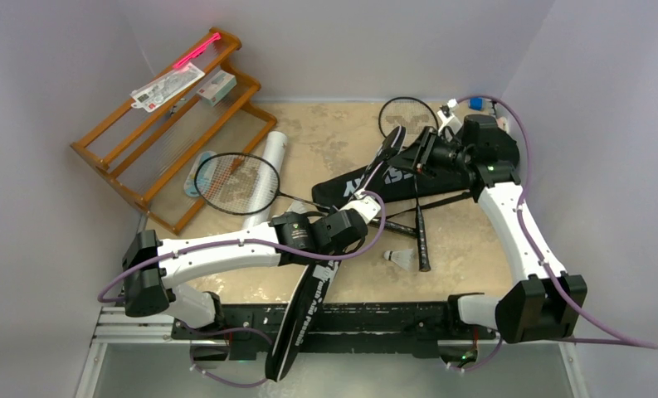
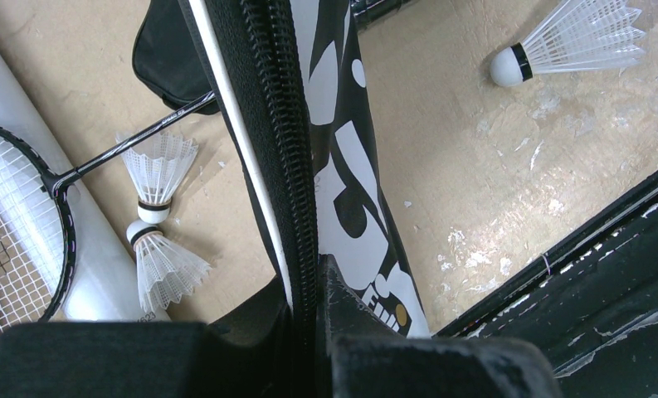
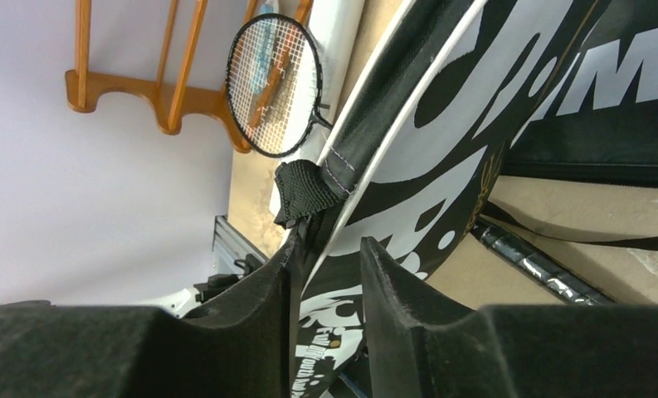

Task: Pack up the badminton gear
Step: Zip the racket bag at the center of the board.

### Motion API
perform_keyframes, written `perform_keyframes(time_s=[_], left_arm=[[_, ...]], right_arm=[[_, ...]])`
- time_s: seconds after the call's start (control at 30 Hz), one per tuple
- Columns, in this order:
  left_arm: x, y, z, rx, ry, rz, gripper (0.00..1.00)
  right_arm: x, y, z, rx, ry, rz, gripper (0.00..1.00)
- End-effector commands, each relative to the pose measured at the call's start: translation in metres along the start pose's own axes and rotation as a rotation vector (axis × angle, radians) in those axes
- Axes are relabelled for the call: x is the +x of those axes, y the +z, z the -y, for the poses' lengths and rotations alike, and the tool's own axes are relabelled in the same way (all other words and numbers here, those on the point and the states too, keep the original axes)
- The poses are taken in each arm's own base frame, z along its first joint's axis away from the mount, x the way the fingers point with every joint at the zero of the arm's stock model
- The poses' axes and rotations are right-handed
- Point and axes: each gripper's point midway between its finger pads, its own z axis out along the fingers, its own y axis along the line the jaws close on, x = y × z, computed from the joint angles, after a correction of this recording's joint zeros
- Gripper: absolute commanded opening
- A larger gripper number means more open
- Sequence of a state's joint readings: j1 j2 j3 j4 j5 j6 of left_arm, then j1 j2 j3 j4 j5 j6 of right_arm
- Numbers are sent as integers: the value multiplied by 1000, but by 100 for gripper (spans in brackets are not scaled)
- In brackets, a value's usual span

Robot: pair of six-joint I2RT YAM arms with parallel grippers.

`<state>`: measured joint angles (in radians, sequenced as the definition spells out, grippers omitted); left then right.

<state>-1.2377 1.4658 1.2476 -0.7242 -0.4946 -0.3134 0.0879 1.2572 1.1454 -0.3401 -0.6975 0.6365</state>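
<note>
With the left pincer (image 2: 315, 278) clenched on the racket bag (image 2: 342, 157) at its zipper edge and the right pincer (image 3: 329, 249) open beside its tip, hold it taut for unzipping.

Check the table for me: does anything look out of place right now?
Yes. The racket bag, held by the left gripper, lies slanted, and its near end overhangs the table edge. One shuttlecock lies loose to its right.
</note>
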Motion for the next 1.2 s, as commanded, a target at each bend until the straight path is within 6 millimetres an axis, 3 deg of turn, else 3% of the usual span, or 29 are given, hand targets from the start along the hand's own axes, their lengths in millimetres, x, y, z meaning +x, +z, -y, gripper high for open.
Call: perform_keyframes(time_s=[0.0, 0.23, 0.5, 0.63, 0.9, 1.0, 1.17], left_arm=[[-17, -11, -12, -29, -23, 68, 0], [-20, -11, -20, -78, -11, 76, 0], [-22, -16, -58, -302, 112, 17, 0], [-32, -19, -67, -367, 173, 6, 0], [-90, -32, -62, -311, 216, 158, 0], [-116, -28, -56, -264, 315, 232, 0], [-160, -29, -68, -295, 535, 349, 0]], right_arm=[[-17, -9, -19, -18, -95, 53, 37], [-21, -22, -12, 67, -150, 107, 43], [-20, -24, -10, 78, -174, 111, 45], [-11, -28, -7, 89, -160, 103, 44], [-16, -64, 18, 309, -173, 267, 46], [-13, -85, 18, 344, -172, 367, 46], [-2, -108, 7, 303, -183, 472, 46]])
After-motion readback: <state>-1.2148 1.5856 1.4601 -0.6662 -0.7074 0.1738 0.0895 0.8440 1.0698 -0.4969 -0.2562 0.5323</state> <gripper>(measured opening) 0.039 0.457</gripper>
